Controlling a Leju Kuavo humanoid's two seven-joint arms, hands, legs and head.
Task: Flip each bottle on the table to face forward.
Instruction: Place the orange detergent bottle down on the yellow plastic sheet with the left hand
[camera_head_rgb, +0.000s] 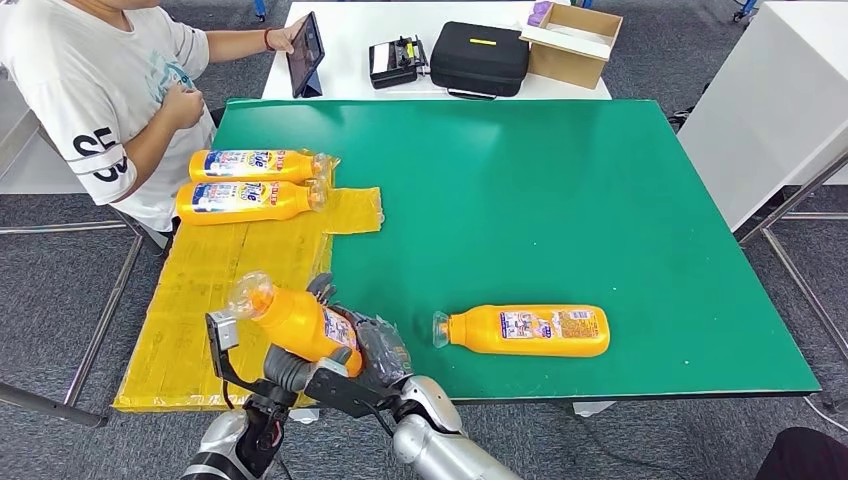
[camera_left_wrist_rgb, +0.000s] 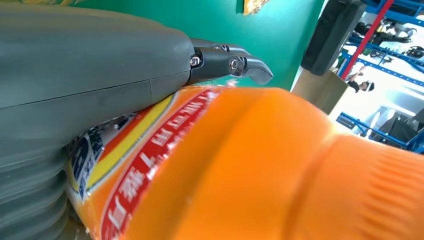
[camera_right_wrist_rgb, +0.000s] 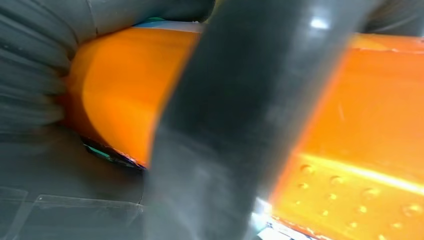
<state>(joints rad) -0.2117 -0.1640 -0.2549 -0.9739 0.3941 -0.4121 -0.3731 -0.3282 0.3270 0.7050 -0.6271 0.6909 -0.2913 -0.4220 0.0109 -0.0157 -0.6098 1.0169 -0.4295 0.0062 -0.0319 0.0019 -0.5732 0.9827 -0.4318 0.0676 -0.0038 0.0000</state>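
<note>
The held bottle (camera_head_rgb: 300, 322) is raised off the tabletop (camera_head_rgb: 560, 190) at the near left edge, tilted, its clear cap pointing up and away to the left, with both robot hands on it. The main risk, as a judgement, is a slip: the body is smooth and rounded, the grip sits at the base end, and the cap end hangs out unsupported. If one robot hand lets go before the other has a firm hold during the turn, the bottle could roll out and drop off the near edge, which lies right beneath it. A twist between two hands pulling unevenly could also crease the label.

The left robot hand (camera_head_rgb: 285, 365) is open against the lower body; in its wrist view the thumb side lies along the label and dark fingertips (camera_left_wrist_rgb: 250, 67) curl over the top. The right robot hand (camera_head_rgb: 372, 345) wraps the base from the other side, a thick digit (camera_right_wrist_rgb: 235, 120) pressed across the orange wall.

Just right of the hands, a second bottle (camera_head_rgb: 525, 330) lies on its side, cap toward them; a wide swing could knock it. Farther out and left, two bottles (camera_head_rgb: 250, 185) lie side by side on yellow sheeting (camera_head_rgb: 200, 290), near a seated person (camera_head_rgb: 100, 90).
</note>
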